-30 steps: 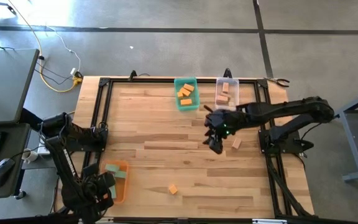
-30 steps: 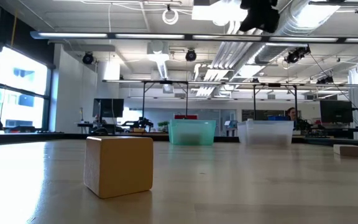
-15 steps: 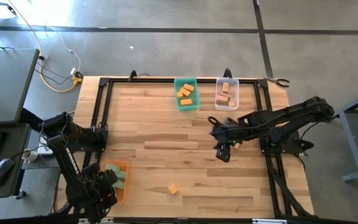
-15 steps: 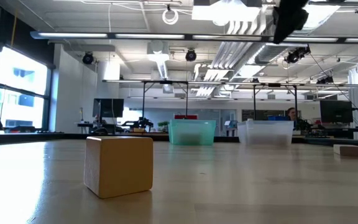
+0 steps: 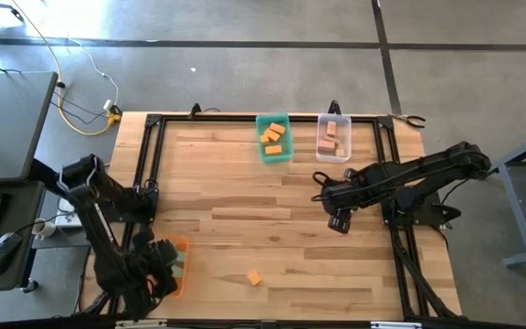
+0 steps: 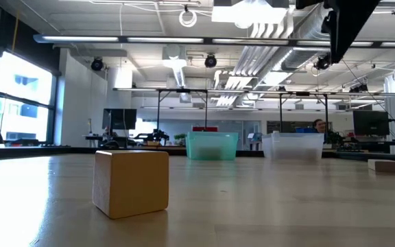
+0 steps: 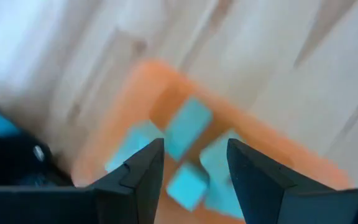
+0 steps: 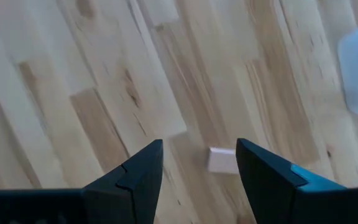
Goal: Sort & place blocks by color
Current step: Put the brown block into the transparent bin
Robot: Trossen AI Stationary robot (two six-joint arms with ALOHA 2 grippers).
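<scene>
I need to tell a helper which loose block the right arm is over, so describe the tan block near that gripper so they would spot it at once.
Start at the clear bin on the table's far edge. Come toward the near edge to the right gripper, which hangs open above bare wood. The tan block lies alone beneath it, pale unpainted wood, unlike the orange block out in the open near the front.

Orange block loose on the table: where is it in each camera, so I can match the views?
High view: the orange block lies alone near the table's front edge, between the arms.
Low view: it is the big cube in the foreground, left of centre.
Left wrist view: not in it.
Right wrist view: not in it.
Shared landmark: the teal bin, beyond it in the high and low views.
</scene>
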